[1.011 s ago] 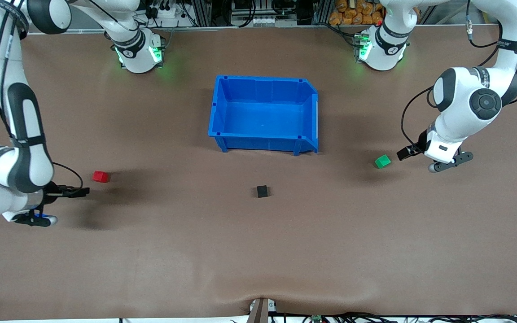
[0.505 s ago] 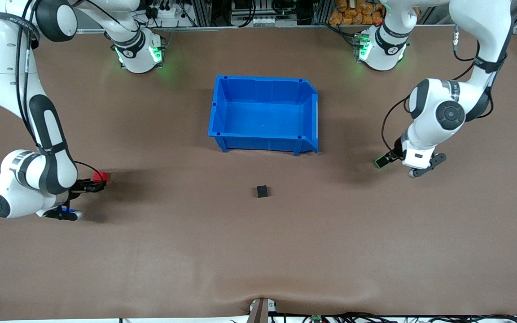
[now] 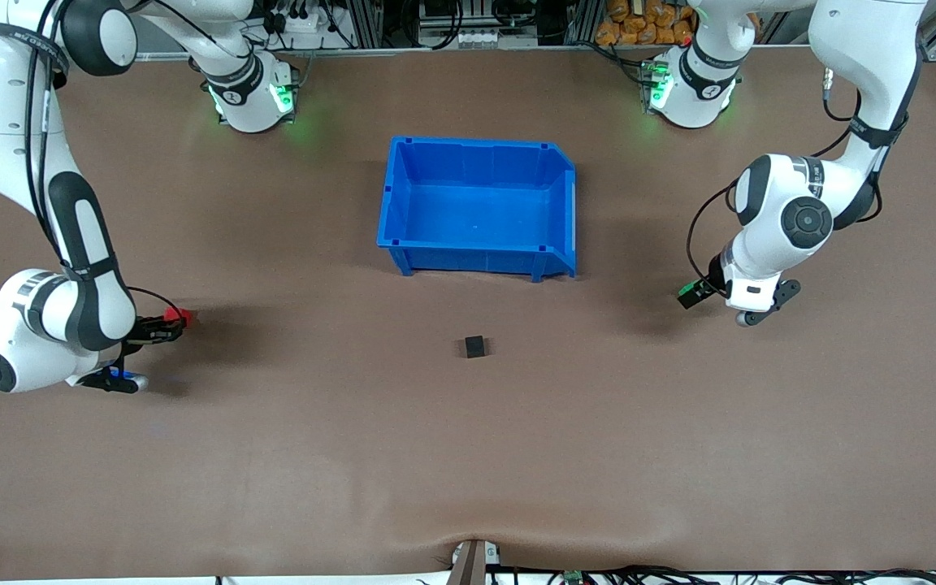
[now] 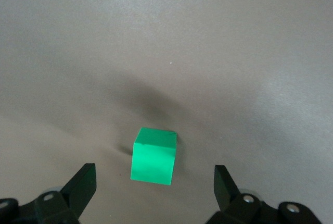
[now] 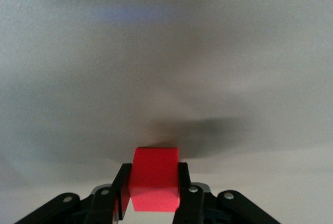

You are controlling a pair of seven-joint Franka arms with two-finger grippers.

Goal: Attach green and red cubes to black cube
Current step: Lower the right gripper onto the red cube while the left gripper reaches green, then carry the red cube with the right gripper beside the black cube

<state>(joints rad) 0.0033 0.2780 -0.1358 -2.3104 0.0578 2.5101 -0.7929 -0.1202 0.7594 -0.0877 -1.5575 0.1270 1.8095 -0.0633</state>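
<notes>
The red cube (image 5: 154,179) sits between the fingers of my right gripper (image 5: 154,185), which is shut on it low at the table toward the right arm's end (image 3: 169,327); a red corner (image 3: 184,315) shows past the fingertips. The green cube (image 4: 153,156) rests on the table just ahead of my left gripper (image 4: 154,182), whose fingers (image 4: 86,179) stand wide open on either side of it without touching. In the front view that gripper (image 3: 691,294) covers most of the green cube (image 3: 686,288). The black cube (image 3: 474,347) lies alone mid-table, far from both grippers.
A blue bin (image 3: 476,258) with nothing in it stands mid-table, farther from the front camera than the black cube. Brown table surface lies between the black cube and each gripper.
My right gripper moved up to the red cube and shut on it. My left gripper came down over the green cube, hiding most of it in the front view, and stayed open.
</notes>
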